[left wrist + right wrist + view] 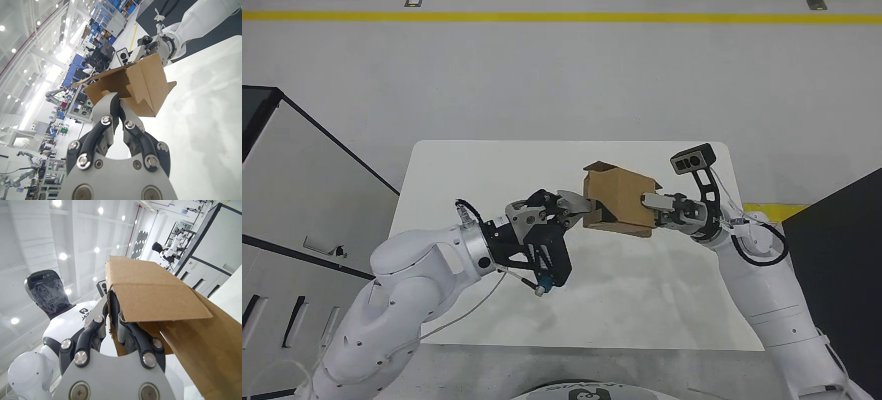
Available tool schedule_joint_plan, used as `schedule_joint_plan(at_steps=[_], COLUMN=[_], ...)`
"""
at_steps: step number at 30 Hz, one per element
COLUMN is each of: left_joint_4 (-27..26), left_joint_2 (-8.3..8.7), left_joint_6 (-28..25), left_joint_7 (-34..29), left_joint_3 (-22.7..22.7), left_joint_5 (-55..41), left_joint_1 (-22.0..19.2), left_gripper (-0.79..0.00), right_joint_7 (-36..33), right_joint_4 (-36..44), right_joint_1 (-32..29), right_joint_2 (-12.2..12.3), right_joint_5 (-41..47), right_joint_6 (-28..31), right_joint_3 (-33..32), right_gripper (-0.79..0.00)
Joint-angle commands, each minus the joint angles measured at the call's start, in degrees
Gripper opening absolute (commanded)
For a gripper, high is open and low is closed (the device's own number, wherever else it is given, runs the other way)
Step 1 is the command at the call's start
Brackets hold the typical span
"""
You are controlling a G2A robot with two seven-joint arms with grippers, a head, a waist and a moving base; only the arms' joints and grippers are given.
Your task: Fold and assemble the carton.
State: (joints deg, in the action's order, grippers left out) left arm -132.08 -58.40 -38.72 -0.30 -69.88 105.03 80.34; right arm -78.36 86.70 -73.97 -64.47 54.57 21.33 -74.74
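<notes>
- Okay, claws first. What's the near one doing?
- Clenched. The left claw [118,98] is shut at the open end of the carton [145,83], with nothing in its grip.
- And the other?
- The right claw [113,306] is clamped on a wall edge at the opposite end. The card looks ragged where it bites.
- Where's the carton?
- Between the two claws, over the white tabletop [492,190], right of middle. It looks lifted, one corner hanging free. Can't be sure from above.
- Handling?
- My read is light, plain corrugated card. The panels are stiff, the creases hinge easily and the loose flaps flop. Edges will crush or tear if squeezed hard. Not slippery.
- Best hold?
- Probably a panel edge close to a crease, gripping both faces flat. Flap tips are a poor hold because they just swing.
- Which way does it point?
- The open mouth faces the left claw, with flaps splayed and one sticking out past the body. The other end faces the right claw. Can't tell if that end is shut.
- Long axis?
- Roughly claw to claw, side to side across the tabletop, a bit tilted. It looks only half squared, with the walls skewed.
</notes>
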Motion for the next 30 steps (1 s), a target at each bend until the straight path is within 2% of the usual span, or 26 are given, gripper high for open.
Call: schedule_joint_plan(at_steps=[1, 16, 23, 30], left_joint_4=[0.0, 0.8, 0.7, 0.3], left_joint_2=[0.06, -0.11, -0.02, -0.14], left_joint_6=[-0.9, -2.6, -2.1, 3.5], left_joint_7=[0.6, 1.6, 0.8, -1.0], left_joint_3=[0.5, 5.1, 4.2, 1.4], left_joint_5=[0.4, 2.7, 2.1, -0.5], left_joint_1=[0.0, -1.9, -1.6, 0.1], left_gripper=[-0.785, -0.785, -0.785, -0.785], right_joint_7=[-0.2, 0.7, 1.8, 3.3], right_joint_4=[0.3, 3.0, 3.1, 2.3], right_joint_1=[-0.1, -1.5, -2.2, -3.0], right_joint_2=[0.0, 0.2, 0.2, 0.0], right_joint_5=[-0.3, -4.3, -4.7, -2.9], right_joint_6=[-0.3, -0.5, 0.1, 0.8], right_joint_3=[-0.1, -0.5, -0.8, -1.2], right_gripper=[-0.785, -0.785, -0.785, -0.785])
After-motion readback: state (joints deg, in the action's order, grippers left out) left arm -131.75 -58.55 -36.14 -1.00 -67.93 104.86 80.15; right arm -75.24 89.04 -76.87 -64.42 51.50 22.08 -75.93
